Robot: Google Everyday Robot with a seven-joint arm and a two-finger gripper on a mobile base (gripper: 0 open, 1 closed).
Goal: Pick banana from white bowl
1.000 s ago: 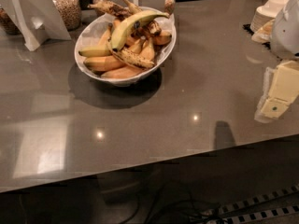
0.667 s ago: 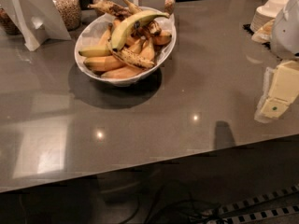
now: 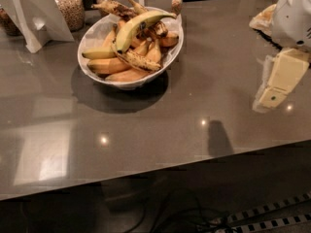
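The white bowl [image 3: 92, 37] stands on the grey table at the upper left, full of bananas. The banana [image 3: 135, 25], long, curved and greenish-yellow, lies on top of the pile, running from lower left to upper right. Smaller orange-yellow bananas [image 3: 127, 74] and brown-speckled ones [image 3: 138, 59] lie under and around it. My gripper [image 3: 274, 89] hangs at the right edge of the camera view, cream-coloured, pointing down over the table. It is far to the right of the bowl and holds nothing that shows.
A white card stand [image 3: 36, 16] and a jar of grains [image 3: 70, 6] stand at the back left. Another jar [image 3: 177, 1] is behind the bowl. A pale part of my gripper shows at the back right. The table's front edge [image 3: 155, 171] runs across; cables lie on the floor below.
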